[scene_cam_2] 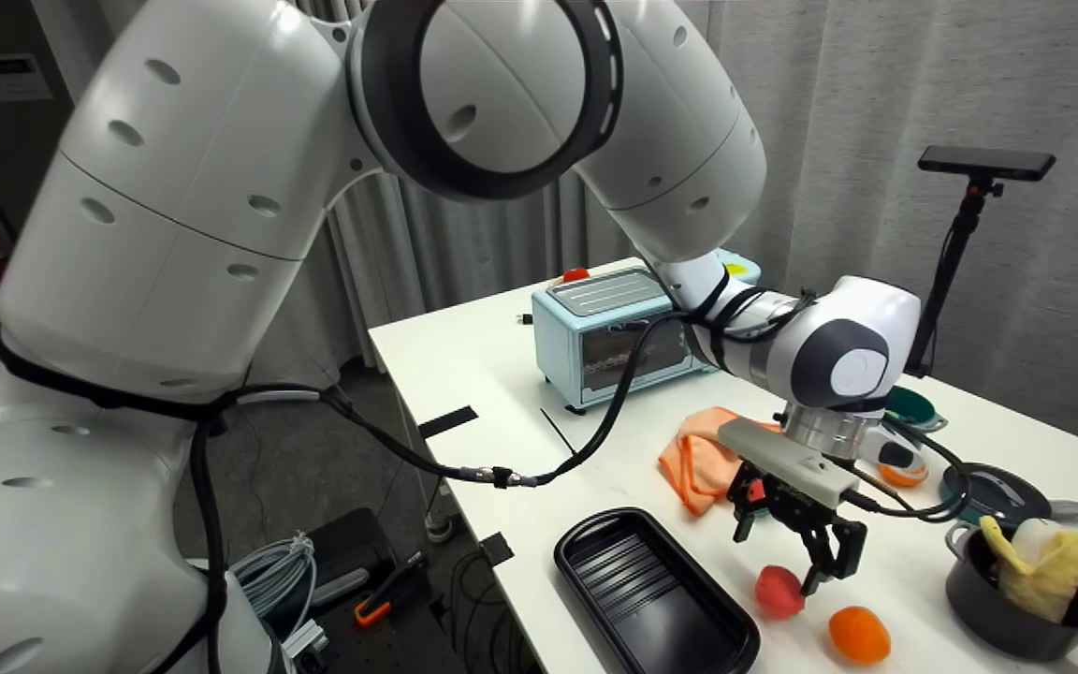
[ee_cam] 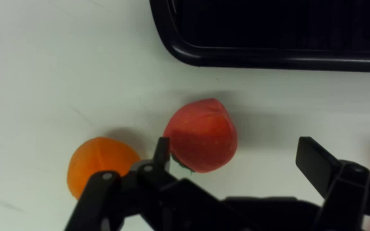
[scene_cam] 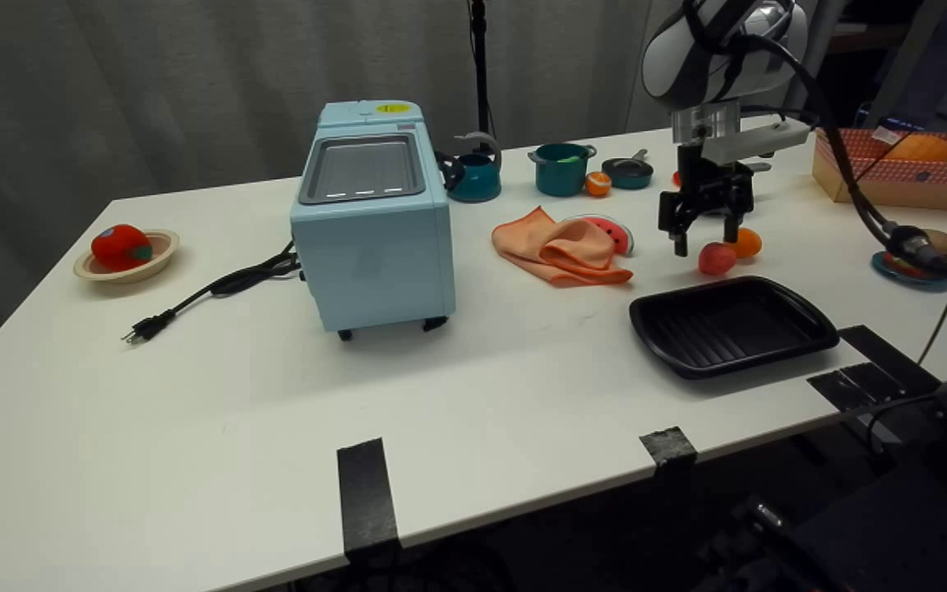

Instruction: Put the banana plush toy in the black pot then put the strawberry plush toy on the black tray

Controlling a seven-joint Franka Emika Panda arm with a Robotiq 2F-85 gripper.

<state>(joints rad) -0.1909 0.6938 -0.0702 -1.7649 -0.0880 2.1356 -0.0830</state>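
The banana plush toy (scene_cam_2: 1046,585) sits in the black pot (scene_cam_2: 993,604), with a whitish item beside it. The strawberry plush toy (scene_cam: 717,259) lies on the table just beside the black tray (scene_cam: 757,321). The tray (scene_cam_2: 679,608) holds nothing. My gripper (scene_cam: 705,239) is open and empty, low above the table by the strawberry. In the wrist view the strawberry (ee_cam: 204,134) shows between the fingers of the gripper (ee_cam: 234,141), close to the left finger; I cannot tell if they touch. The strawberry also shows in an exterior view (scene_cam_2: 779,593), under the gripper (scene_cam_2: 777,562).
An orange fruit (ee_cam: 103,160) lies close beside the left finger. An orange cloth (scene_cam: 560,247) and a watermelon slice (scene_cam: 617,234) lie near. A blue toaster oven (scene_cam: 375,255), a teal pot (scene_cam: 560,173), a pan (scene_cam_2: 997,491) and a basket (scene_cam: 893,181) stand around.
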